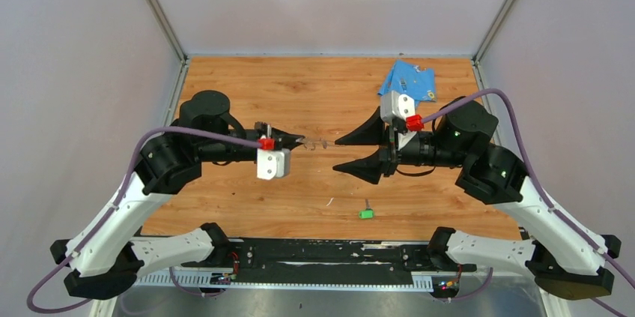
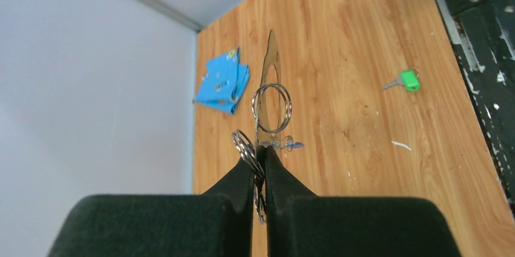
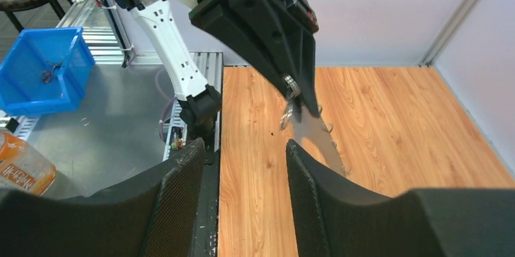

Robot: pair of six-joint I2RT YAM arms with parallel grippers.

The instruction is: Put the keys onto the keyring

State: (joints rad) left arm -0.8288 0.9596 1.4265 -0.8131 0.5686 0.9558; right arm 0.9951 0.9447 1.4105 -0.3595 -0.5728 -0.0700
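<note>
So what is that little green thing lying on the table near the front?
That is a small key. It has a bright green head that looks like plastic and a short, thin grey metal blade. It lies flat on the wooden table, toward the near edge and a little right of centre, with the head nearer the arm bases and the blade pointing away from them. It lies by itself, and only the table touches it.

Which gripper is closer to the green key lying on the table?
Right. The right gripper hangs open just beyond the green key; the left gripper, shut on the keyring, sits farther off toward the left side.
</note>
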